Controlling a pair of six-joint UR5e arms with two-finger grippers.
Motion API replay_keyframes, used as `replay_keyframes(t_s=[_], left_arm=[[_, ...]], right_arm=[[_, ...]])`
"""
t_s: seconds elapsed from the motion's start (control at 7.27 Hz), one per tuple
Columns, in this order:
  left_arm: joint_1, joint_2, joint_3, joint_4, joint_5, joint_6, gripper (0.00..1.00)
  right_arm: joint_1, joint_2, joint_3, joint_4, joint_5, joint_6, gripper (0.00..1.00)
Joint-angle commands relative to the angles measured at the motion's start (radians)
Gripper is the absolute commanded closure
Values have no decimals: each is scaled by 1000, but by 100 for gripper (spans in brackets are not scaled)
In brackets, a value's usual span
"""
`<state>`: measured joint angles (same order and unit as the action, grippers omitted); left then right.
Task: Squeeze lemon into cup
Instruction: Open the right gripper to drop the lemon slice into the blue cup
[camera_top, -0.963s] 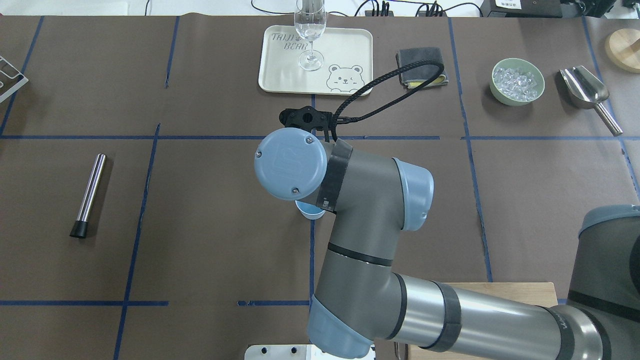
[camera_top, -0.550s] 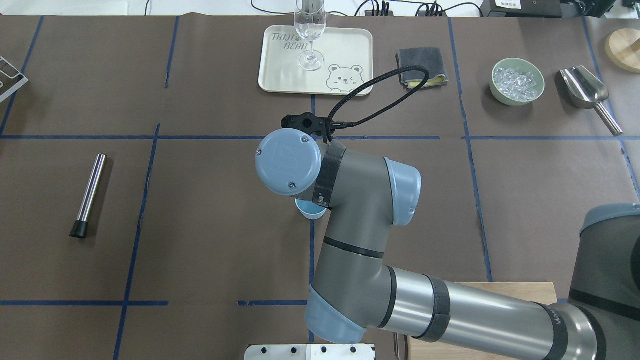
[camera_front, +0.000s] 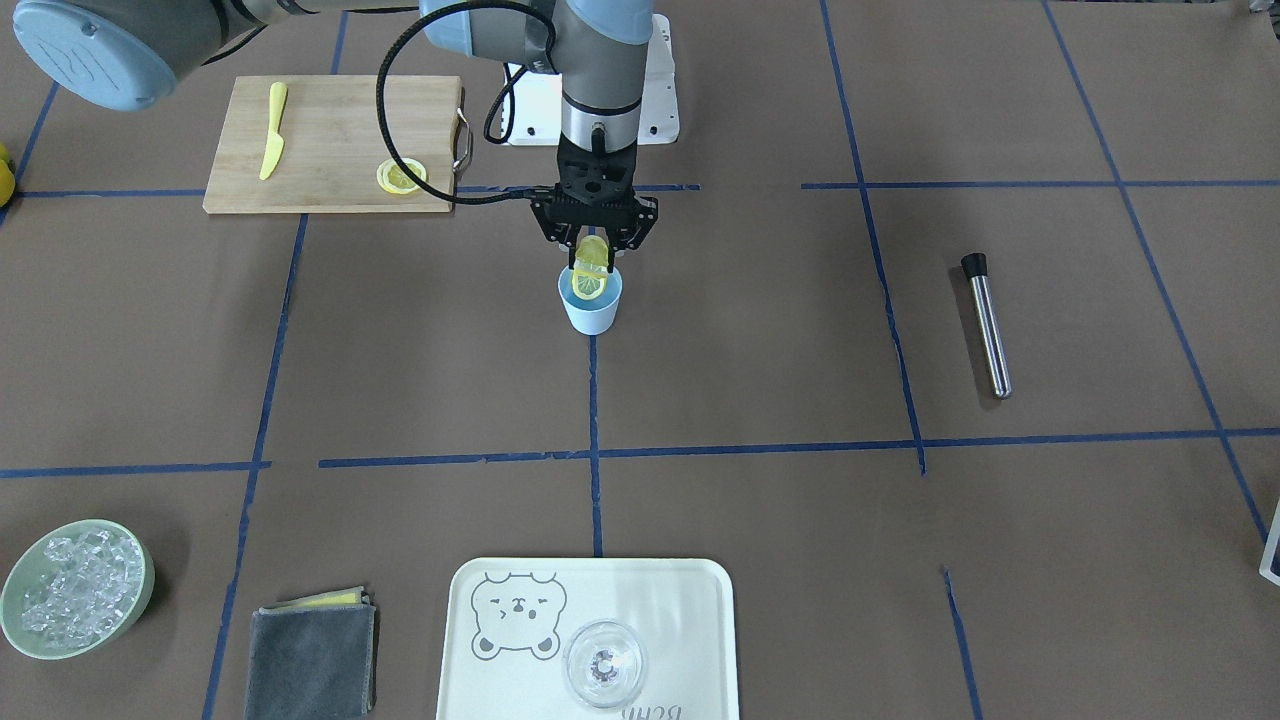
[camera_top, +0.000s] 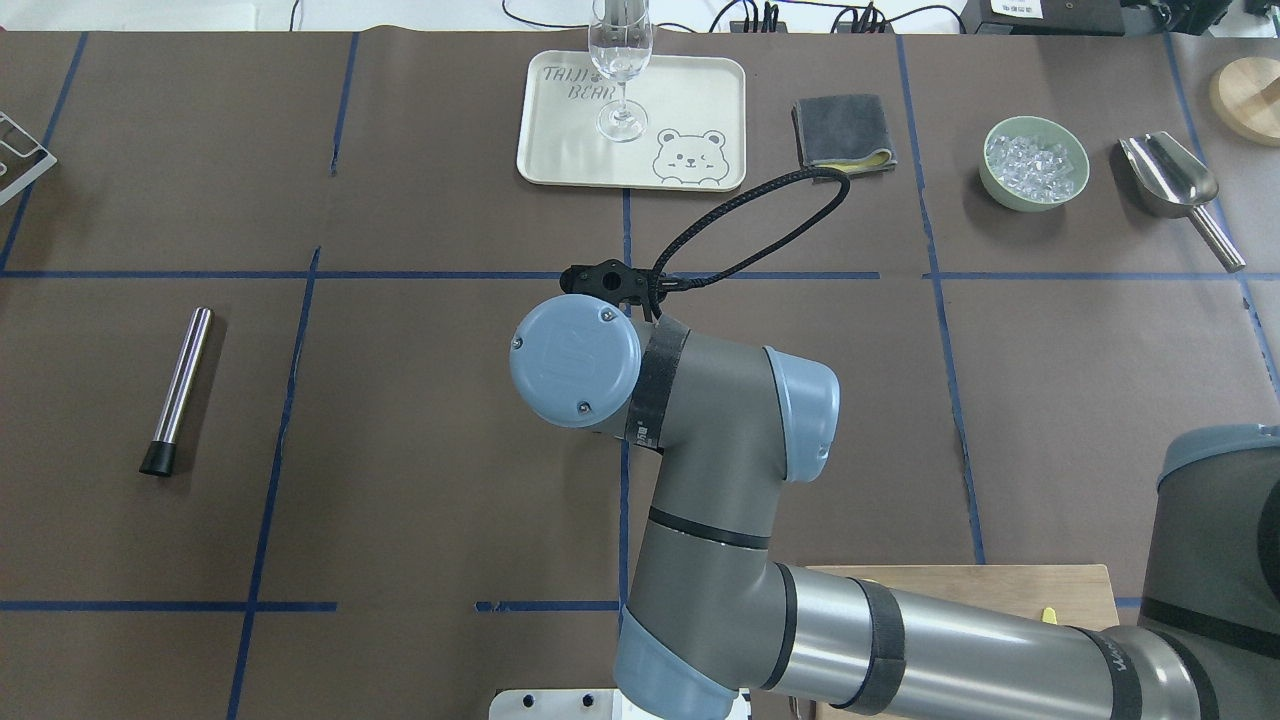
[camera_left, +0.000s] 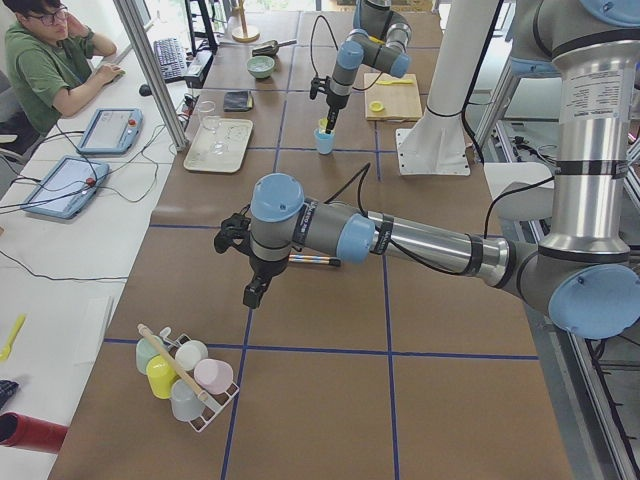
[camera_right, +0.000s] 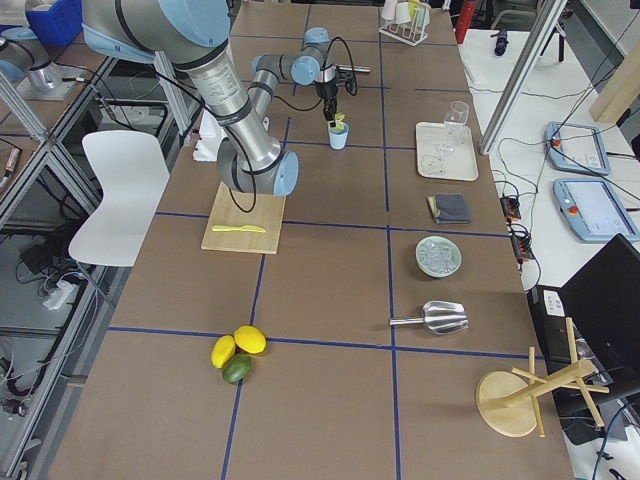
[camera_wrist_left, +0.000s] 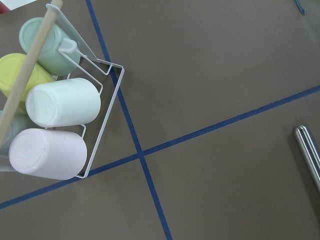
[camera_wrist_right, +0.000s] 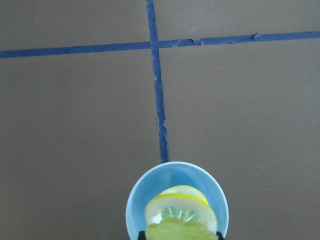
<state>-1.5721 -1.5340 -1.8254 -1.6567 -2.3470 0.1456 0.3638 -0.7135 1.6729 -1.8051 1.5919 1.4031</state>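
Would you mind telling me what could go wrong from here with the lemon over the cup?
1. The right gripper holds the lemon at the mouth of the cup. Nothing steadies it, so a sideways nudge might tip it.
2. In the right wrist view the lemon sits near the middle of the mouth, but juice might miss if it shifts.

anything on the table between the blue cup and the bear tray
Just bare table cover and blue tape lines between the cup and the tray, shown in the front-facing view.
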Motion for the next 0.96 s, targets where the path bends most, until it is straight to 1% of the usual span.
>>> replay_keyframes(t_s=[0.0,0.14,0.28,0.41,0.55,0.69,0.83], left_arm=[[0,0,0,0,0,0,0],[0,2,0,0,0,0,0],[0,2,0,0,0,0,0],[0,2,0,0,0,0,0],[0,2,0,0,0,0,0],[0,2,-2,2,-1,-3,0],[0,3,-3,2,0,-1,0]], right_arm=[[-2,2,1,1,-1,-10,26],[-2,-1,1,3,-1,-15,15],[-2,-6,1,3,-1,-15,13],[-2,-6,1,3,-4,-16,4],[-2,-4,5,3,-4,-16,0],[1,-12,25,3,-1,-21,0],[30,-44,65,3,6,-98,0]])
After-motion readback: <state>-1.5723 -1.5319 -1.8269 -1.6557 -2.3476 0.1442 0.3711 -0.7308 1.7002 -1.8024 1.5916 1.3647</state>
